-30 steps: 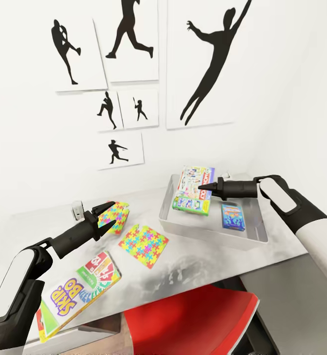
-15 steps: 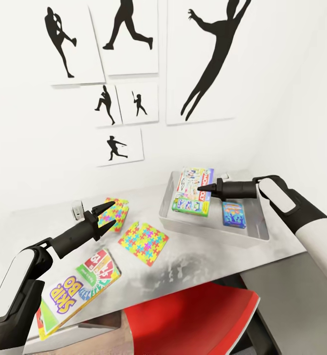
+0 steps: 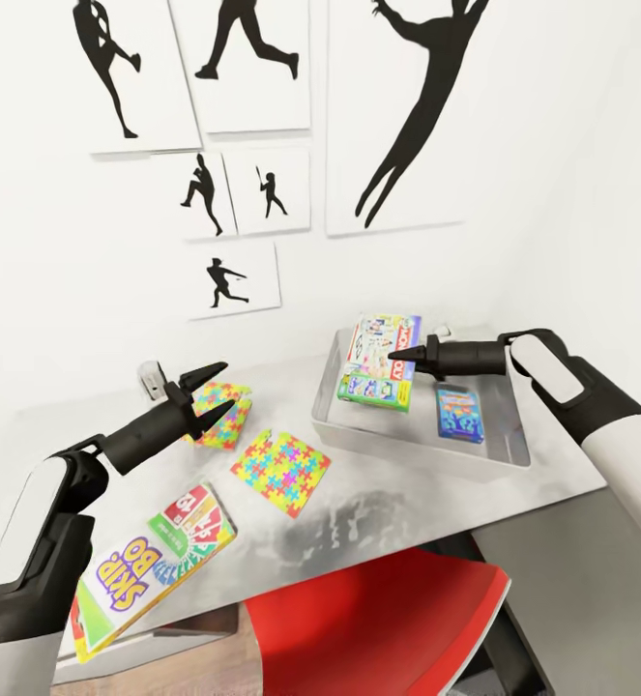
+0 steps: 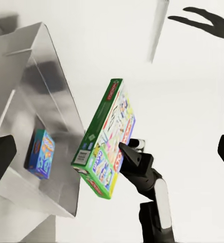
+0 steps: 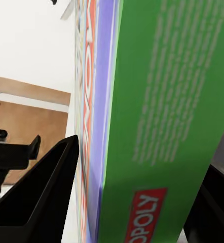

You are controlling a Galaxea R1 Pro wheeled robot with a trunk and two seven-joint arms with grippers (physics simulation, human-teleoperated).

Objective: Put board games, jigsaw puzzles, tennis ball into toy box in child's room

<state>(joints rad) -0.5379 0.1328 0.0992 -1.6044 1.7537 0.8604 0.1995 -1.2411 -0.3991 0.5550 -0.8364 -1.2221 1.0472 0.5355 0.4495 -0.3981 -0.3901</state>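
Two fingers of the right gripper (image 3: 394, 363) clamp the edge of the Monopoly box (image 3: 381, 362), which hangs tilted over the far-left part of the toy box (image 3: 422, 447), with the small blue box (image 3: 457, 414) lying flat on the tray floor just beside it. On the pale surface (image 3: 397, 493) the left gripper (image 3: 216, 388), fingers spread and holding nothing, hovers over the left edge of one jigsaw puzzle (image 3: 221, 409); the other jigsaw puzzle (image 3: 281, 468) lies just beside that one toward the toy box. Nearer the robot, the Skip-Bo box (image 3: 156, 561) rests at the front edge below the left arm, to the left of a red chair (image 3: 378, 628).
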